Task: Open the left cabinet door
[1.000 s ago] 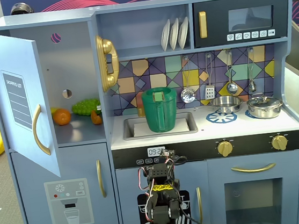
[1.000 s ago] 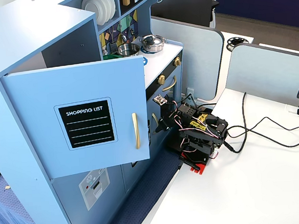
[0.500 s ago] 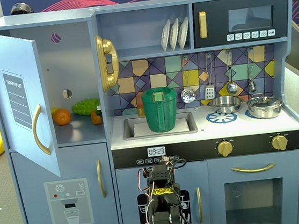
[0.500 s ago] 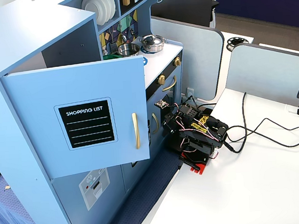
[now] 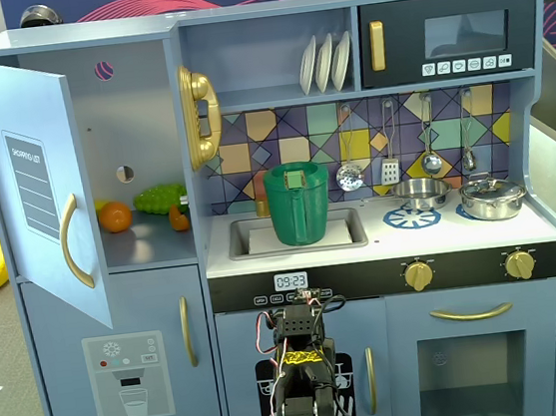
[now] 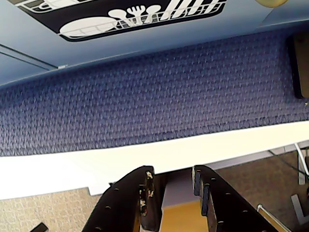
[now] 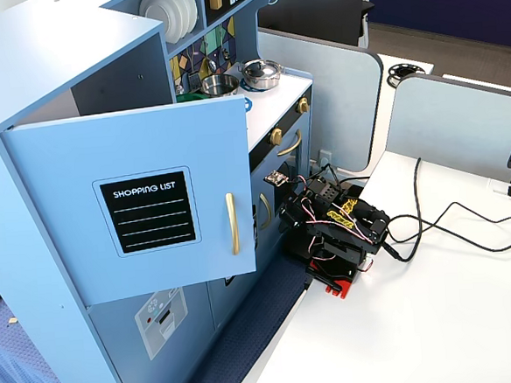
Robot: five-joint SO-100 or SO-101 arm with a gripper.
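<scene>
The left cabinet door (image 5: pixel 39 185) is grey-blue with a "SHOPPING LIST" chalkboard and a vertical gold bar handle (image 5: pixel 71 242). It stands swung wide open, and the shelf behind it shows. It also appears in the other fixed view (image 7: pixel 143 208), with its handle (image 7: pixel 232 224) facing the table. My arm (image 5: pixel 301 366) sits folded low in front of the kitchen's middle, well away from the door, and also shows in the other fixed view (image 7: pixel 332 225). In the wrist view my gripper (image 6: pixel 173 176) points down at the table edge, its jaws a little apart and empty.
An orange (image 5: pixel 114 217) and a green toy (image 5: pixel 159 198) lie on the open shelf. A green pitcher (image 5: pixel 299 204) stands in the sink. The dispenser door (image 5: pixel 126 376) below is closed. Blue carpet (image 6: pixel 145 96) lies between the kitchen and the white table (image 6: pixel 72 166). Cables (image 7: pixel 451 222) trail across the table.
</scene>
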